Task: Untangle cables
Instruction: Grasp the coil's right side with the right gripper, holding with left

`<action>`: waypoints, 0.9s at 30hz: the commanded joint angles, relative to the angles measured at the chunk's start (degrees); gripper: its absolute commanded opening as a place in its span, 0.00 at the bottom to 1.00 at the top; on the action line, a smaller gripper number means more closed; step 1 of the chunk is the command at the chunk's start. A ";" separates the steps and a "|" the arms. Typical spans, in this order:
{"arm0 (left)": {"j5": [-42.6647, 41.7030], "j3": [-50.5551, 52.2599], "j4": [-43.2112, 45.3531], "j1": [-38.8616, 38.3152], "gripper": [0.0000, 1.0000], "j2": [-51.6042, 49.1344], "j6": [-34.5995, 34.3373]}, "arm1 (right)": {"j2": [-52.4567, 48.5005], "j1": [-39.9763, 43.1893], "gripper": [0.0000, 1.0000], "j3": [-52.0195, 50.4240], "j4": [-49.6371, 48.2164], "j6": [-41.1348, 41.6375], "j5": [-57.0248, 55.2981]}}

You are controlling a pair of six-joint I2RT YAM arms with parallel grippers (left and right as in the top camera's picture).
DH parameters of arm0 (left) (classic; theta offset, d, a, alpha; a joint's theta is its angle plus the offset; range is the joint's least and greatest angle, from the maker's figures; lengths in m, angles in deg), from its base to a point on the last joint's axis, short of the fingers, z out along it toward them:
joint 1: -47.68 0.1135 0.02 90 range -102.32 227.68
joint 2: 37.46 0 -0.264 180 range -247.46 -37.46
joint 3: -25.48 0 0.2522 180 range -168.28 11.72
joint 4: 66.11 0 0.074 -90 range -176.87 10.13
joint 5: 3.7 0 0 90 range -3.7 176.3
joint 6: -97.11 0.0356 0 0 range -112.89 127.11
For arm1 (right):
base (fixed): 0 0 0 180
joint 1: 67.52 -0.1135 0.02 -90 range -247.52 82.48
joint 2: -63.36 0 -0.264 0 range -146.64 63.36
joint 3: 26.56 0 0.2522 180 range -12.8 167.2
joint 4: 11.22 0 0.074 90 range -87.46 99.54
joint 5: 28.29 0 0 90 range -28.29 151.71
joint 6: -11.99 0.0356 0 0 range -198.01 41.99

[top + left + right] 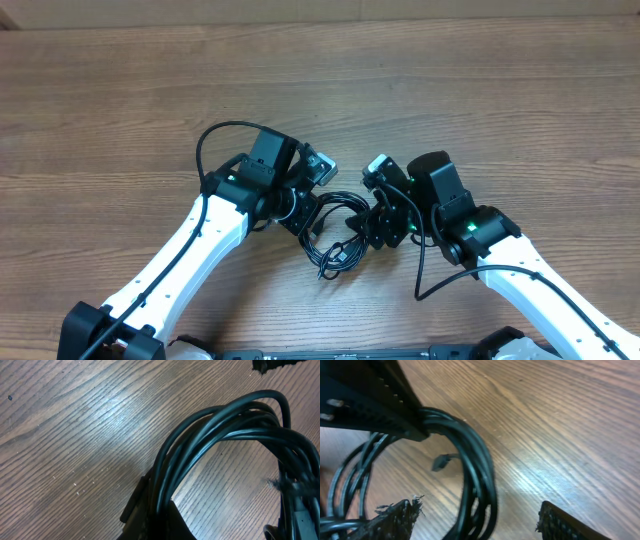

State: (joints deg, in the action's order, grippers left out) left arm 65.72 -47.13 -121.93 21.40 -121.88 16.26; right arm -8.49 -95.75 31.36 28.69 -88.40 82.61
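The cables [335,232] are a bundle of thin black cords looped in the air above the wooden table between my two grippers. My left gripper [300,208] is shut on one side of the bundle. In the left wrist view the cables [220,425] rise from the left gripper [155,510] and arc to the right. My right gripper [480,515] stands open, with the cables [482,475] running between its fingers [395,520] without touching either pad. The left gripper [370,400] shows at the upper left of the right wrist view, clamped on the loop. A small plug end [440,462] hangs inside the loop.
The wooden table [480,80] spreads out bare beyond the arms. Thick black arm wires [205,140] [420,270] loop beside the left wrist and the right wrist. The two grippers stand close together, a few finger widths apart.
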 commanded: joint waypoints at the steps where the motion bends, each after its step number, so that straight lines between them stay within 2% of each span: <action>1: -1.29 -0.55 0.26 -0.42 0.04 0.92 -0.57 | -0.11 -0.22 0.73 1.77 -0.17 0.00 -2.45; 10: 0.66 -0.55 0.44 -0.42 0.04 0.92 -0.59 | -0.13 -0.22 0.55 1.77 0.90 -0.44 -2.91; 11: 0.63 -0.55 0.52 -0.42 0.04 0.92 -0.61 | -0.11 -0.22 0.48 1.77 0.92 -0.44 -2.91; 12: 0.63 -0.55 0.55 -0.42 0.04 0.92 -0.63 | -0.13 -0.22 0.35 1.77 0.94 -0.44 -2.91; 18: 0.63 -0.55 0.50 -0.42 0.04 0.92 -0.63 | -0.13 -0.22 0.05 1.77 0.92 -0.44 -2.91; 27: 0.66 -0.55 0.94 -0.42 0.04 0.92 -1.68 | -0.13 -0.22 0.04 1.77 1.42 -0.42 -2.89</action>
State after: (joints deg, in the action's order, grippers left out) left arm 67.05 -47.13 -121.43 21.40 -121.88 15.99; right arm -8.49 -96.05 31.36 29.83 -88.53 80.45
